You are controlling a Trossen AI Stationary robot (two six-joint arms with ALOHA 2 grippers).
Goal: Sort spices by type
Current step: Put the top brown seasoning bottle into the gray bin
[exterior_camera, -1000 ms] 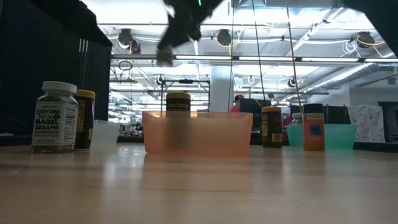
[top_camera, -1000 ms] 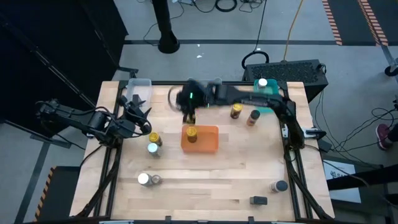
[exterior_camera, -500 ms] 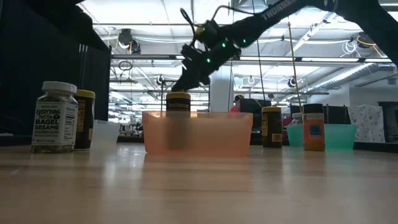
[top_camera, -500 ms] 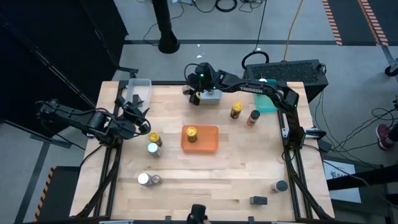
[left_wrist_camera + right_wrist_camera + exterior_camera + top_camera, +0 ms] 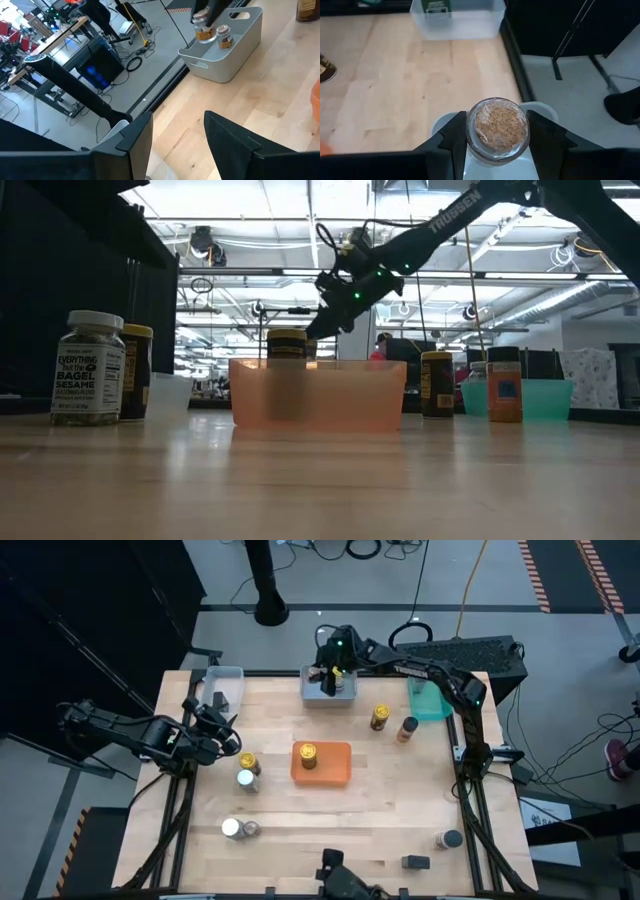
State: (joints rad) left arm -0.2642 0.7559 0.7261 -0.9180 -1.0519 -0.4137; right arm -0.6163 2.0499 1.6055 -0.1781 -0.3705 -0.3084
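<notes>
Now the right claw (image 5: 331,676) grips a jar (image 5: 496,130) above the grey tray (image 5: 330,695); the left claw (image 5: 218,730), empty and part-open, waits by the table (image 5: 380,810) edge.

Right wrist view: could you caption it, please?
Right gripper holds a spice jar over the grey bin.

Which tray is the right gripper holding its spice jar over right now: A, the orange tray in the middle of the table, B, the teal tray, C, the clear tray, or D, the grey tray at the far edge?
D: in the high view the right gripper sits over the grey tray at the table's far edge, and the right wrist view shows its fingers clamped on a spice jar.
</notes>
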